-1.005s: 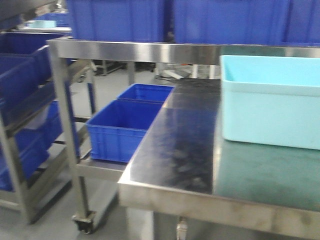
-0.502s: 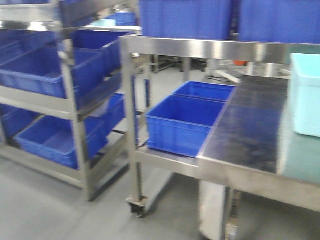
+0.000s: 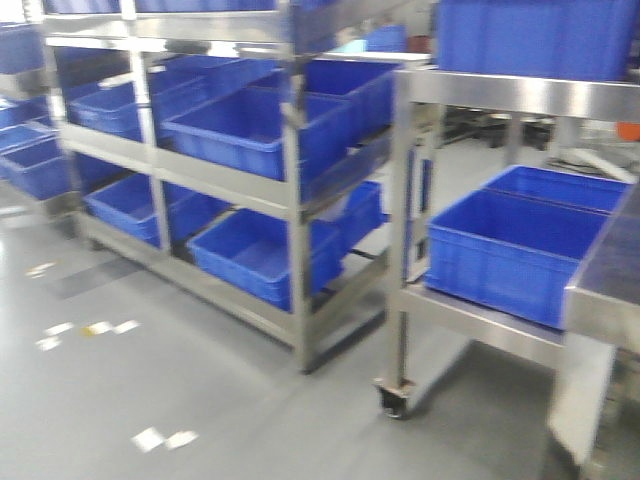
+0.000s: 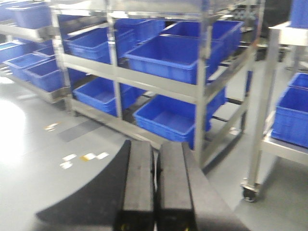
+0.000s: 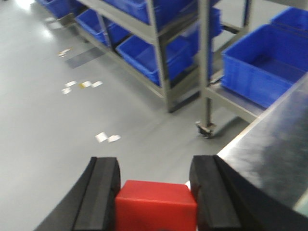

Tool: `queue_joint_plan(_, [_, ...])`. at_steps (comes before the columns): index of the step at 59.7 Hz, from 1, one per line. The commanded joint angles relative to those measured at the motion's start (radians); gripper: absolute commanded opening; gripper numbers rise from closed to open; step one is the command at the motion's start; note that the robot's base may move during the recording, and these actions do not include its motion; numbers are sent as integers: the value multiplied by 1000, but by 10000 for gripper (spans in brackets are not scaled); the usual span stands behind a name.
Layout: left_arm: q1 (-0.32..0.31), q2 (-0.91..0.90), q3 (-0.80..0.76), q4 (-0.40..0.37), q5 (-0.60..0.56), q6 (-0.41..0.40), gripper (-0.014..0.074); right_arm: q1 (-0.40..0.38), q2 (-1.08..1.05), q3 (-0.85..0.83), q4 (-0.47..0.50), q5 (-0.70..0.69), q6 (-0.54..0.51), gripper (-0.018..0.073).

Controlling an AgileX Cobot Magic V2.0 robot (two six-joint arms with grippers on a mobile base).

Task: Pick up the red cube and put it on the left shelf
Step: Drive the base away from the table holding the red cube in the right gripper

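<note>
Right end effector (image 5: 156,185) grips a plain, smooth-faced red cube (image 5: 156,211).

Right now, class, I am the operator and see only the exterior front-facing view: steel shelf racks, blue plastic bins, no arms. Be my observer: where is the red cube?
Observer: The red cube is clamped between the black fingers of the right hand.
Operator: Is the left hand carrying anything?
Observer: No; the left hand is shut, with nothing in it.
Operator: What lies beyond the cube?
Observer: Grey floor, with the shiny steel tabletop off to the right.
</note>
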Motion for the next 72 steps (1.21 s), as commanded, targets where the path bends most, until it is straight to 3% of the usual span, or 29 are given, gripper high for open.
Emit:
queue_joint_plan(1, [-4,-16,23,-3,-87,-1,102,0,-3,-27,-7,-83,-2,57])
queue_joint_plan(72, [-4,-16,23,-3,-87,-1,102,0,-3,-27,-7,-83,-2,57])
